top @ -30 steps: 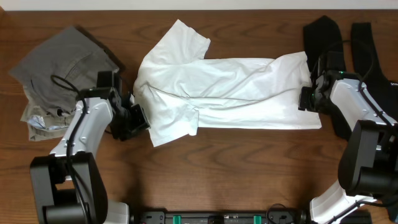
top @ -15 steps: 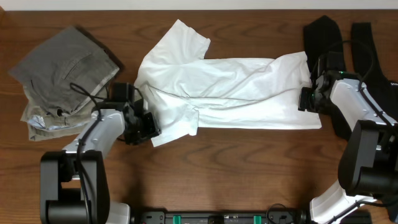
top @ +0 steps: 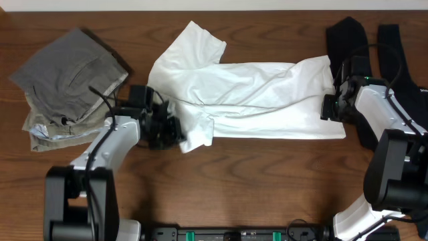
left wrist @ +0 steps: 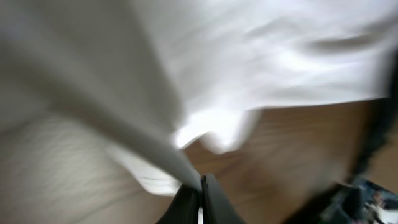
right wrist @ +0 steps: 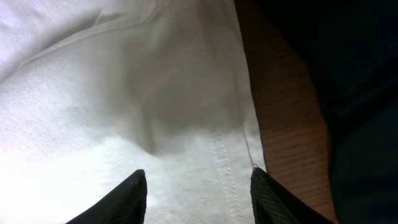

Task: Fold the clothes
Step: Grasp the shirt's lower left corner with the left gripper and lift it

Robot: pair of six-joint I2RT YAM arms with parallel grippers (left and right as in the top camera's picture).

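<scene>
Left clamped tight, right spread apart.

Reaches from the near-left base with the left arm (top: 107, 144), slanting far and right, wrist bent to point the left gripper (top: 175, 130) rightward, low over the table; pinches its fingers (left wrist: 211, 202) flat together on an edge of the white T-shirt (top: 254, 94), with no gap showing in the wrist view. Rises from the near-right base with the right arm (top: 388, 124), stretching toward the far side, then turns at the wrist to aim the right gripper (top: 326, 107) leftward; holds its two dark fingers (right wrist: 134, 193) well apart, tips over the cloth, gripping nothing.
</scene>
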